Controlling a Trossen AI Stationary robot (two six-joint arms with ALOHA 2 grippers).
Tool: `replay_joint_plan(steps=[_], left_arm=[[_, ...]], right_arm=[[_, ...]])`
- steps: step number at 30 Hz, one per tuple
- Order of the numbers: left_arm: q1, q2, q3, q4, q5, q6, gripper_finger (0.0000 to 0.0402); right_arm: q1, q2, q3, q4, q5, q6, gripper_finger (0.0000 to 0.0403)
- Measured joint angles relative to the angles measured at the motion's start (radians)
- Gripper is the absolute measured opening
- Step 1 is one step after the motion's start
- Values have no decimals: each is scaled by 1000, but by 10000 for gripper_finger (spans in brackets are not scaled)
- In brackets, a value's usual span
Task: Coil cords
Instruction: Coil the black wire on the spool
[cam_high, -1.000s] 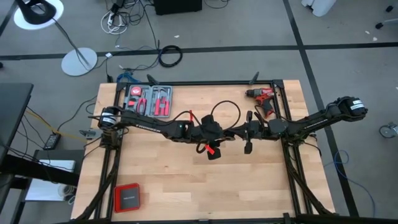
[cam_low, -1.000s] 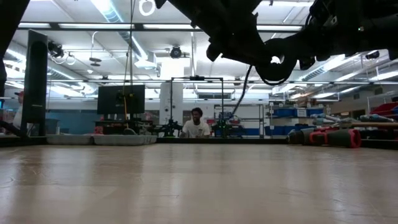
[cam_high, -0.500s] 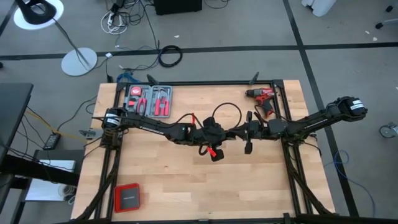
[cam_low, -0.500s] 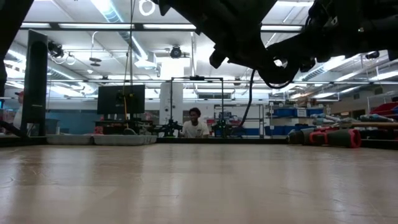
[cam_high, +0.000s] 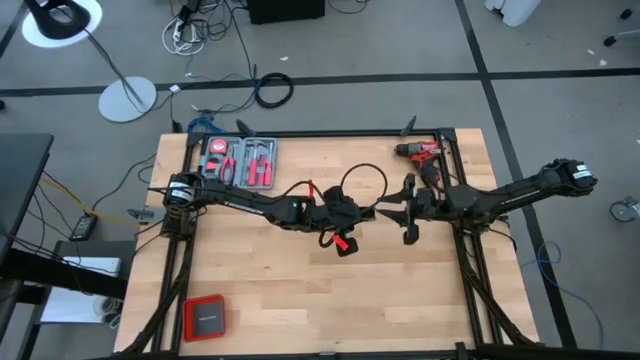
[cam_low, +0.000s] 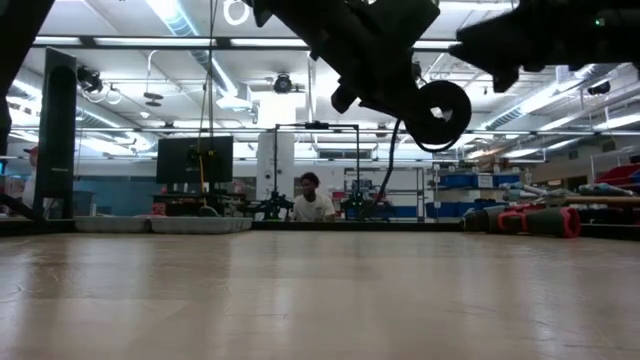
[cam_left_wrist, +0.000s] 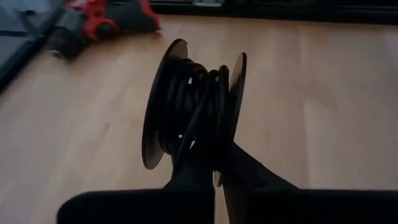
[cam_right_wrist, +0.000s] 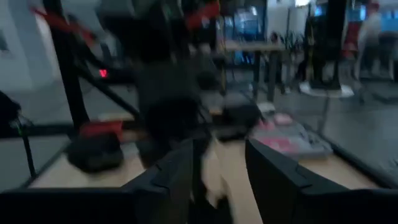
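One wooden table (cam_high: 300, 300) fills the middle of the high view, a pale plank top in a dark frame, standing on grey floor. The low view looks level across the bare planks into a lit workshop hall with shelving, a screen and one seated person (cam_low: 313, 203) far behind.

Two dark arms reach inward and nearly meet at the table's centre. One red drill (cam_high: 424, 157) lies near the edge at two o'clock. One tray of red-handled tools (cam_high: 238, 160) sits at about eleven o'clock. One red-and-black case (cam_high: 204, 317) rests near the corner at seven o'clock. Off the table, at twelve o'clock on the floor, lies one thicker black cable ring (cam_high: 273, 90).

The left gripper (cam_high: 358, 217) hangs just left of centre, its fingers pressed together on one small reel (cam_left_wrist: 193, 112) with two thin discs, held clear above the wood. One thin black cord (cam_high: 364, 185) is partly wound between those discs, and its free length arcs in a loop toward twelve o'clock from the reel.

The right gripper (cam_high: 404, 211) sits just right of centre, near the reel but apart from it, fingers spread and holding nothing.
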Motion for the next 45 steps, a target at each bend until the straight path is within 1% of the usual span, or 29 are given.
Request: replay_joint_plan(steps=[4, 6, 8, 11, 16, 21, 27, 31, 35, 40, 45], left_arm=[[-1, -14, 0, -12, 52, 12, 8], [0, -30, 0, -14, 64, 50, 8], [-1, -49, 0, -14, 88, 88, 8], [3, -80, 0, -2, 114, 134, 8], [6, -101, 0, 79, 123, 182, 10], [5, -101, 0, 145, 126, 219, 8], [4, -101, 0, 205, 128, 225, 8], [0, -101, 0, 234, 128, 258, 8], [-1, -101, 0, 273, 128, 272, 8], [-2, -101, 0, 292, 126, 275, 8], [-2, -101, 0, 311, 114, 291, 8]], right_arm=[[-5, -115, 0, -288, 88, 49, 144], [-13, -152, 0, -399, 120, 88, 139], [-25, -164, 0, -467, 120, 130, 135], [-38, -147, -1, -486, 58, 152, 130], [-48, -52, -1, -393, -13, 152, 128], [-48, 74, -1, -187, -91, 142, 128], [-48, 200, -2, -52, -110, 109, 128], [-48, 282, -2, 67, -178, 106, 128], [-48, 358, -2, 122, -181, 106, 128], [-48, 440, -2, 262, -206, 107, 128], [-48, 508, -2, 361, -206, 110, 128]])
